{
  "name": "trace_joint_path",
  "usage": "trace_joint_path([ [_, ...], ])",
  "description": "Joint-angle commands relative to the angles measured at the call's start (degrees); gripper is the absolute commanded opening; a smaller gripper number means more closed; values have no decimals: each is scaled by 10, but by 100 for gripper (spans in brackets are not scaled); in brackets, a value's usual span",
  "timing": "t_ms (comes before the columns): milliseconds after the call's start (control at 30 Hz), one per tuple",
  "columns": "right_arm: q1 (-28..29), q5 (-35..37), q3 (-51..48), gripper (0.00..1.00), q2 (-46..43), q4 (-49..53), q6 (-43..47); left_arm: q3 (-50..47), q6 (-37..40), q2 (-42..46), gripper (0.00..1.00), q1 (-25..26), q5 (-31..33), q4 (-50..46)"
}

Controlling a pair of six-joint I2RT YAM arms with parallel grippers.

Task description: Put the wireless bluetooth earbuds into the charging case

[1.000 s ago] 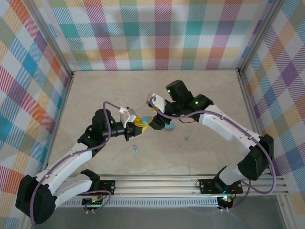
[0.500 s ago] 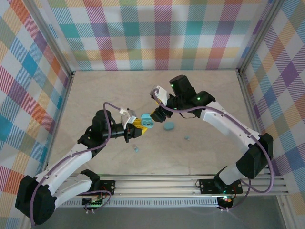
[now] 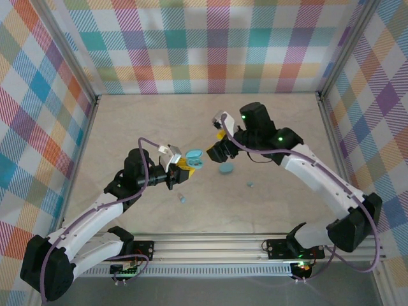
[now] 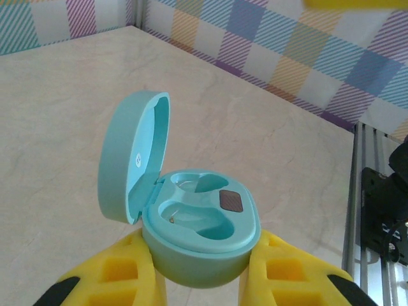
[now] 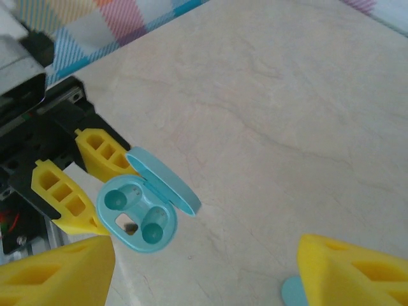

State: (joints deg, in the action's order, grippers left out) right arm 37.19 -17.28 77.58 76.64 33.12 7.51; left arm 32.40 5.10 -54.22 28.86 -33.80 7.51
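The left pincer [image 4: 202,245] is clamped on the base of a turquoise oval plastic charging case [image 4: 201,217], with one yellow finger on each long side. The case's long axis runs straight out from the pincer. Its wells face up and its lid [image 4: 131,162] stands open on the left. Near it the right pincer [image 3: 217,145] hovers, jaws wide apart. On the beige counter [image 3: 127,127] lie a round light blue disc [image 3: 225,169], one tiny pale blue-grey earbud [image 3: 182,198] beside the left pincer, and a second earbud [image 3: 251,185] right of the disc. Both are too small to tell which way they point.
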Motion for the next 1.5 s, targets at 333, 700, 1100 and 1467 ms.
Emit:
trace_joint_path([
  [333,-110,214,-42,85,-46,132,-268,-30,-17,38,11,7,56,-9],
  [700,-141,197,-213,59,-34,147,-358,-28,7,40,11,7,60,-34],
  [1100,-143,82,-301,47,28,32,-335,-25,10,33,11,7,57,-28],
  [1467,-171,104,-243,48,130,44,-267,-38,1,59,11,7,61,-38],
])
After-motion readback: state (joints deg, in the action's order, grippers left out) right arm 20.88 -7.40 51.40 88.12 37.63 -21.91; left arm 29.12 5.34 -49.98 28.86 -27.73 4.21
